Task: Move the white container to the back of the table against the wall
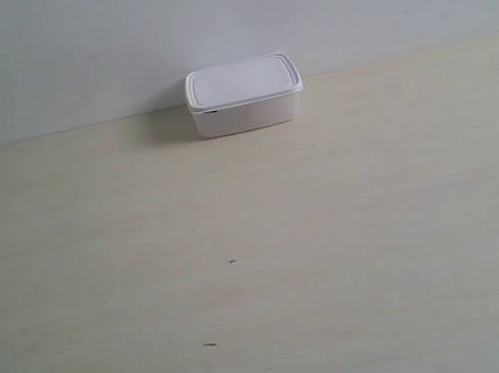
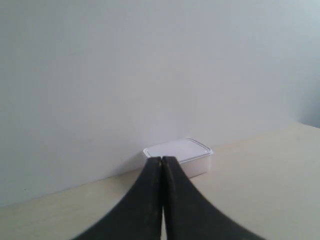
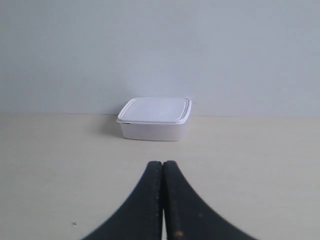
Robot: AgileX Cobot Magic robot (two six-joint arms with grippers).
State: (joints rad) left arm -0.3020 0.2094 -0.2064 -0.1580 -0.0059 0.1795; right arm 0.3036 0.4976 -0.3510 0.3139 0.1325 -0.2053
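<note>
The left gripper (image 2: 162, 162) has its two dark fingers pressed flat together along their whole length, with no gap at the tips, and it holds nothing. The right gripper (image 3: 162, 165) is the same: its jaws are fully closed, tip against tip, and empty.

The white container (image 1: 244, 96) sits at the far edge of the table (image 1: 249, 293), about midway across, with its back side against the wall (image 1: 201, 21). It stands upright and flat on its base, turned slightly so one corner angles toward the right. Its lid is snapped on, so the contents are hidden. It stands alone, apart from both grippers. A few tiny dark specks (image 1: 232, 262) mark the table nearer the camera.

Both grippers point toward the wall, roughly level and well above the table. The left one looks at the container from the left at an angle, and the right one faces it almost squarely from the near side.
</note>
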